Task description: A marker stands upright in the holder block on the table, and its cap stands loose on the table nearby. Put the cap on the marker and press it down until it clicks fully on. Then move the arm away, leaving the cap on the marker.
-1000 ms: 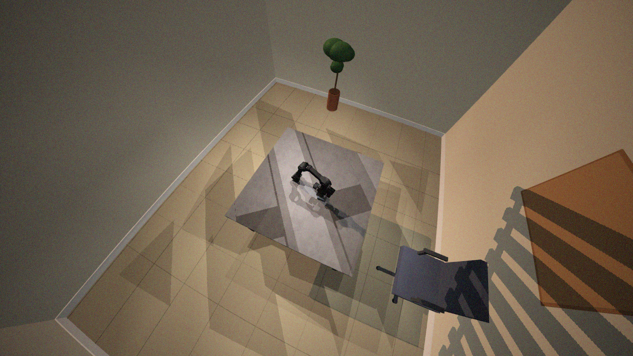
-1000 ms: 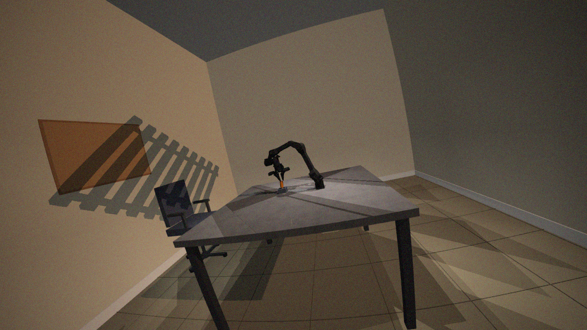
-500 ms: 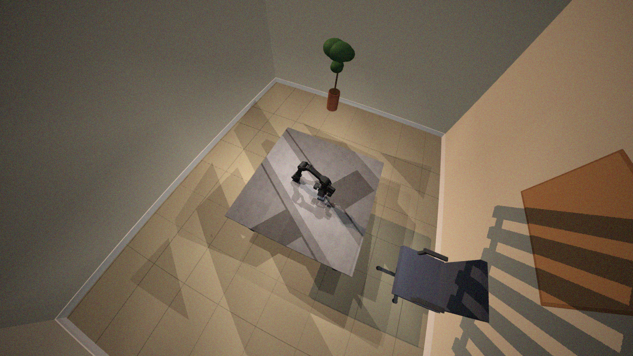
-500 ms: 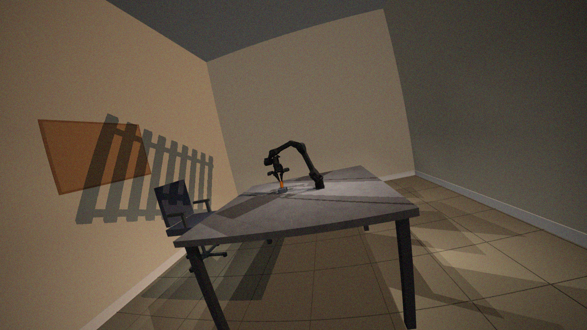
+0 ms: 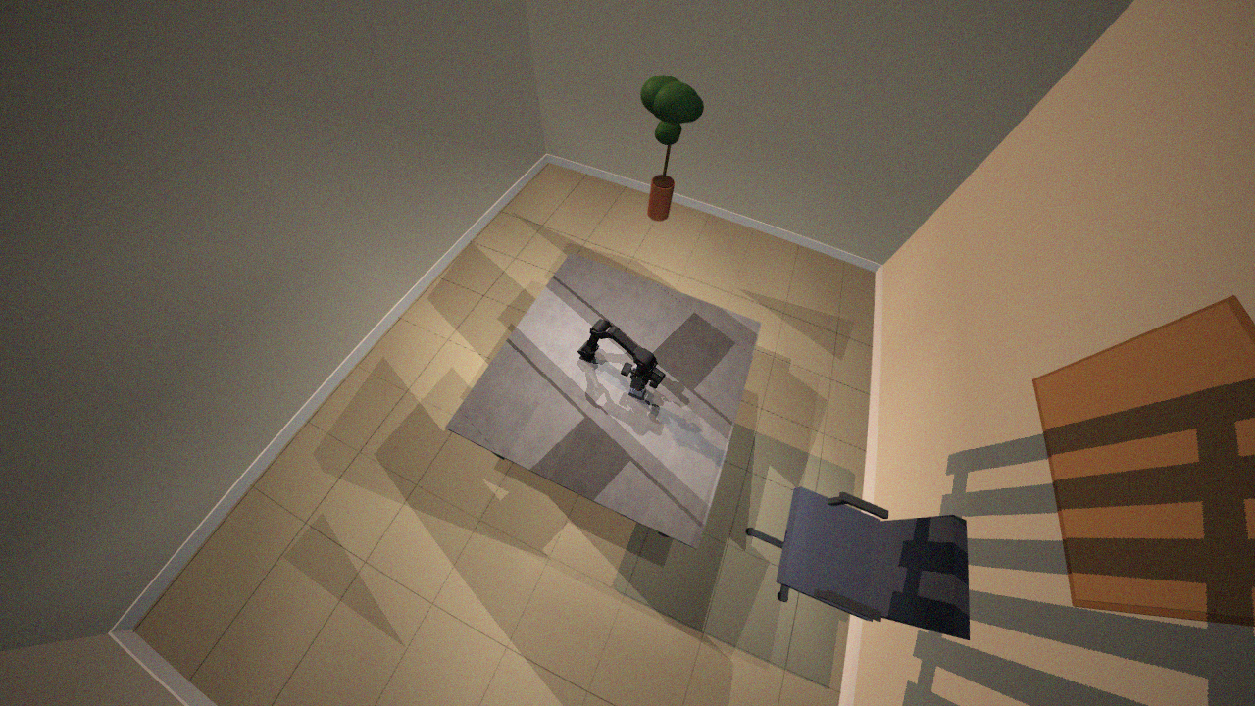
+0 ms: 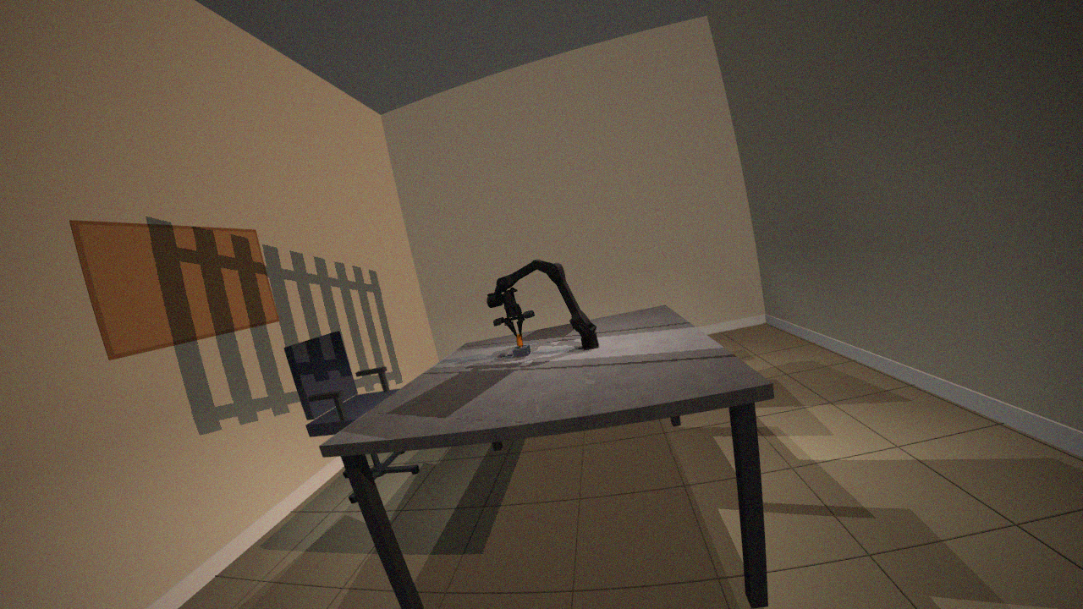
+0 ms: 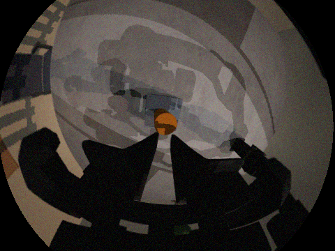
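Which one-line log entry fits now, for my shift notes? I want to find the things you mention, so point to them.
fingers [image 6: 510, 329]: slightly apart | orange piece [image 6: 519, 342] [image 7: 166, 123]: upright at holder block [image 5: 636, 394] [image 6: 521, 352] [image 7: 162, 102] | click: unconfirmed

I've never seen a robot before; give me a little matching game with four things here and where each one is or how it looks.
1. Orange cap
2. Chair
3. Plant pot
4. Robot arm

A. Dark blue, beside the table
B. Above the holder block
C. Black, standing on the table
D. Reddish-brown, near a wall

1-B; 2-A; 3-D; 4-C
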You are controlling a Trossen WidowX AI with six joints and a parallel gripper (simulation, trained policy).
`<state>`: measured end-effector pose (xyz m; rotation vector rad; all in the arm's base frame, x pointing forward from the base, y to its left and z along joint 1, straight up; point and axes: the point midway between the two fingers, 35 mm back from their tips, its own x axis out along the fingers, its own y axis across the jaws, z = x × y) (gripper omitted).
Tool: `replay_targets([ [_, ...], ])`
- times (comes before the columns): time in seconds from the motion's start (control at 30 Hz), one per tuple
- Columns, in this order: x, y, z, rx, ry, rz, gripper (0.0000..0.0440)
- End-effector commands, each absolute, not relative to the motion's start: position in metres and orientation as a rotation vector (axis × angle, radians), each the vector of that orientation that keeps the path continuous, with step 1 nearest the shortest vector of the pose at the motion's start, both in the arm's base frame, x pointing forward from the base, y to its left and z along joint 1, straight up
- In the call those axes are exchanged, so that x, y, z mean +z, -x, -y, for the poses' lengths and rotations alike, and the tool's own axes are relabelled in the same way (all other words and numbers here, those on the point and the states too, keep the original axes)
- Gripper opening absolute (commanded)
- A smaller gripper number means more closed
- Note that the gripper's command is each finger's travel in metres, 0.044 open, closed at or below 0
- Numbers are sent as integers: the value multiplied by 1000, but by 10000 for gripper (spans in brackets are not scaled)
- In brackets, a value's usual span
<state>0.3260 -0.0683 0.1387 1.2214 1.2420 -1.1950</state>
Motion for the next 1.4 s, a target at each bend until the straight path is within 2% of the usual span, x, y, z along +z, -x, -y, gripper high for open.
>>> replay_targets([
  [0.0, 135, -324, 67, -1183, -1203, -1260, 84],
  [0.37, 126, -322, 66, -1140, -1143, -1306, 112],
  [0.63, 121, -319, 68, -1106, -1090, -1341, 156],
  [0.8, 121, -316, 70, -1079, -1051, -1369, 230],
  [1.1, 131, -315, 77, -1055, -1019, -1368, 440],
  [1.37, 150, -315, 81, -1028, -1013, -1353, 440],
])
